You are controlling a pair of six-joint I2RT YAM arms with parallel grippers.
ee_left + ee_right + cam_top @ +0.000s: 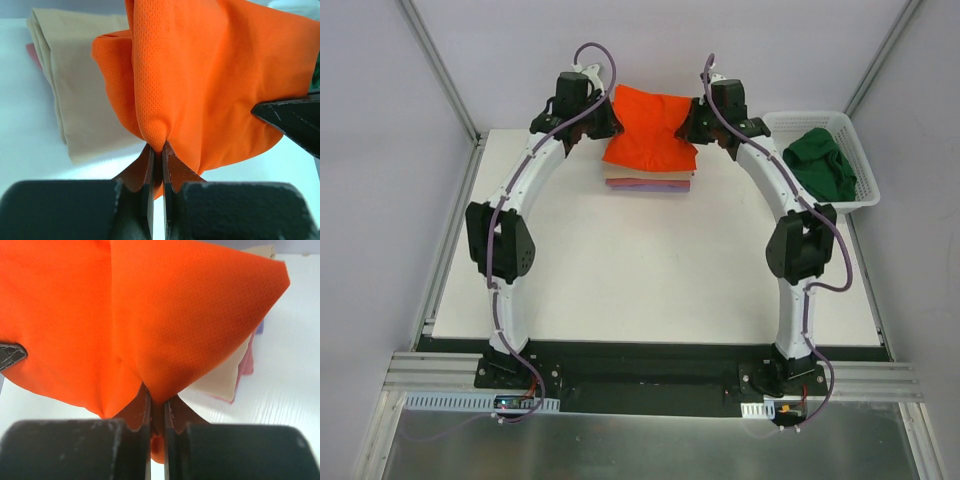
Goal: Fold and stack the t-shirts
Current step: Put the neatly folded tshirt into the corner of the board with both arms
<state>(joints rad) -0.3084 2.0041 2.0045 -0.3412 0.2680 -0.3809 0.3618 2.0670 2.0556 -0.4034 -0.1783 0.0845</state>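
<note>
I hold the orange t-shirt [650, 128] by both sides, my left gripper [605, 121] at its left edge and my right gripper [694, 126] at its right. The cloth sags over 3 folded shirts [648, 181] stacked at the far end of the table [650, 270]. The green t-shirt [820, 163] lies in the white basket [861, 160], far right.

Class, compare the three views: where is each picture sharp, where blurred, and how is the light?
Top external view: soft, even light, faint shadows on the table, all sharp. Left wrist view: the weave of the orange shirt is crisp, the dark body of the left claw blurred. Right wrist view: the body of the right claw likewise blurred, the table glaring white.
</note>
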